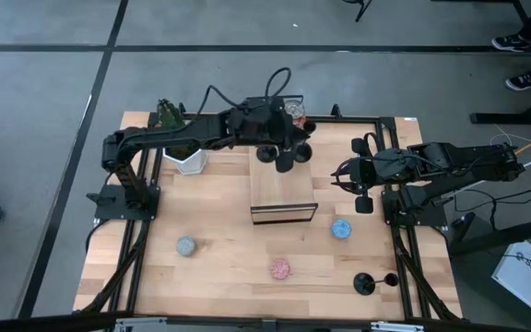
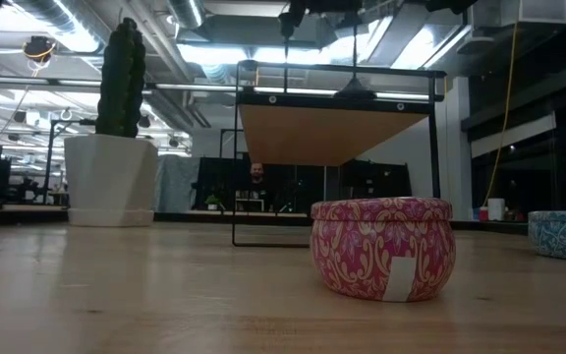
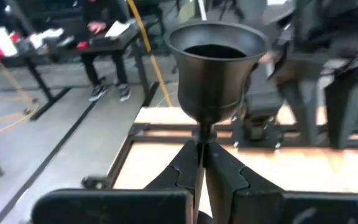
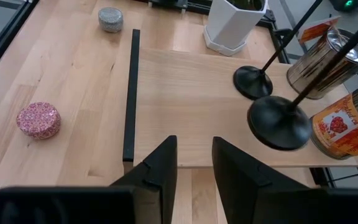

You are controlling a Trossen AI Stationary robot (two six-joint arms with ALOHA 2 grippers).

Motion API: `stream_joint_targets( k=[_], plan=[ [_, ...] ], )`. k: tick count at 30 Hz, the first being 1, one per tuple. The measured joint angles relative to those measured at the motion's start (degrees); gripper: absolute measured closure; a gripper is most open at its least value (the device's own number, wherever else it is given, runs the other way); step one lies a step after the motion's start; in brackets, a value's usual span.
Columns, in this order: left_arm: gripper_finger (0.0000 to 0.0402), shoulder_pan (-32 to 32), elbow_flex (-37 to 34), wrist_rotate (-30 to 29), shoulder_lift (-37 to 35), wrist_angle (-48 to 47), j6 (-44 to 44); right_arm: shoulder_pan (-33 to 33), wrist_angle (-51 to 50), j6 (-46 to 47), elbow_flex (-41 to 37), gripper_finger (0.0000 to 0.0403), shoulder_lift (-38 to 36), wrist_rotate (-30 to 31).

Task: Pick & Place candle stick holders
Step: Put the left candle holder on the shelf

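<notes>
The wooden surface [image 1: 219, 267] carries, at its middle, a raised wooden platform [image 1: 282, 192] on a dark frame, with a white planter [image 1: 188, 160] near its far left corner and printed metal tins [image 4: 347, 121] standing on its far end. The left arm reaches across the far side, and its tool [image 3: 202, 163] is clenched on the thin stem of a candle stick holder [image 3: 216, 73], just under the cup; seen from above, that holder's round base [image 1: 286, 161] hangs over the platform's right side. Another holder [image 4: 252, 81] stands on the platform just beside it, its base flat on the wood and its stem rising to one side of the carried piece. The right arm waits over the surface to the right of the platform, its tool [image 4: 194, 165] empty with the fingers a little apart, grasping nothing. One more holder stands on the right of the surface, well apart from the platform. Three small round tins, grey [image 1: 185, 246], pink [image 1: 280, 268] and blue [image 1: 341, 228], lie along the near side. The holders look like rigid dark metal, smooth and likely slippery, bottom-heavy through the broad base, so they probably swing if gripped loosely. The stem is the sensible place to grip, close under the cup where the flare would stop a slide.
</notes>
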Motion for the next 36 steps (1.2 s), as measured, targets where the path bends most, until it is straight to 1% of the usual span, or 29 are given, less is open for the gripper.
stream_joint_targets(
  k=[9, 13, 16, 19, 22, 25, 29, 33, 36],
  plan=[
    [0.0393, -4.08, 0.23, -8.86, -0.24, -6.15, 0.22, 0.00, 0.00, 0.01, -0.01, 0.0300, 0.00, 0.00],
    [0.0393, -7.27, -1.90, -13.06, -0.84, -6.24, 1.82, 0.00, -0.01, 0.00, -0.01, 0.0300, 0.00, 0.00],
    [0.0393, -8.37, -2.97, -14.03, -1.48, -6.23, 1.45, 0.02, 0.00, 0.00, -0.02, 0.0300, 0.00, 0.00],
    [0.0393, -7.63, -2.99, -14.16, -1.34, -3.64, 1.04, 0.01, 0.00, 0.01, -0.01, 0.0300, -0.02, 0.00],
    [0.0393, -6.50, -3.06, -13.50, -1.31, -2.29, -0.41, 0.00, 0.00, 0.02, -0.02, 0.0300, -0.01, 0.00],
    [0.0393, -5.90, -3.12, -11.13, -1.22, -1.00, -0.17, 0.01, 0.00, 0.01, -0.01, 0.0300, -0.01, 0.00],
    [0.0393, -5.89, -3.28, -7.46, -1.03, 1.68, 2.94, 0.00, 0.00, 0.00, 0.00, 0.0300, -0.02, 0.00],
    [0.0393, -5.67, -3.35, -1.25, -0.96, 2.51, 5.73, 0.01, 0.00, 0.01, -0.01, 0.0300, -0.02, 0.00],
    [0.0393, -5.62, -3.39, -0.62, -0.94, 2.48, 7.85, 0.00, 0.00, 0.02, -0.02, 0.0300, -0.02, 0.00]
  ],
)
